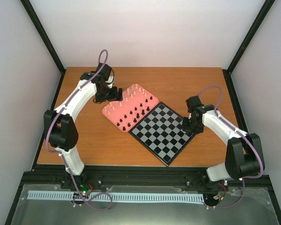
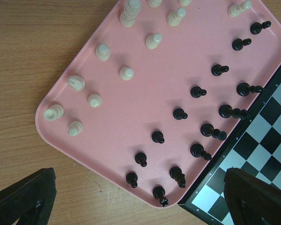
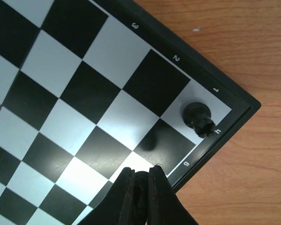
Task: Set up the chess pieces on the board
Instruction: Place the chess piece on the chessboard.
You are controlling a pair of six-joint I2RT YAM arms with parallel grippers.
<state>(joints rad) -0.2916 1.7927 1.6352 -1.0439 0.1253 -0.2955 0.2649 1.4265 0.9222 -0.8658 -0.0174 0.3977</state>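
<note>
Hovering above the near end of a pink tray [image 2: 131, 108], the left pincer [image 2: 138, 180] stands wide open with nothing between its fingers [image 2: 23, 199], which frame the tray's rounded corner in the wrist view. The tray lies on the wooden bench [image 2: 33, 47] with one long side right against the black rim of the chessboard [image 1: 161, 136]. Nearly all the chess pieces stand on the tray: the cream pieces [image 2: 126, 73] are gathered along the side away from the board, and the black pieces [image 2: 179, 113] stand in two loose rows on the side next to it. The black ones by the tray's edge stand upright.

The right pincer [image 3: 141, 171] is at the board's right-hand corner, over the rim beside the letter g. Its fingers are closed to a narrow slit on a small dark held piece [image 3: 141, 183], of which only the top shows, so its kind cannot be told. One black corner piece [image 3: 199, 117] is on the board, on the pale corner square marked h and 1, standing upright. In the overhead view this corner is hidden behind the right arm's wrist.
</note>
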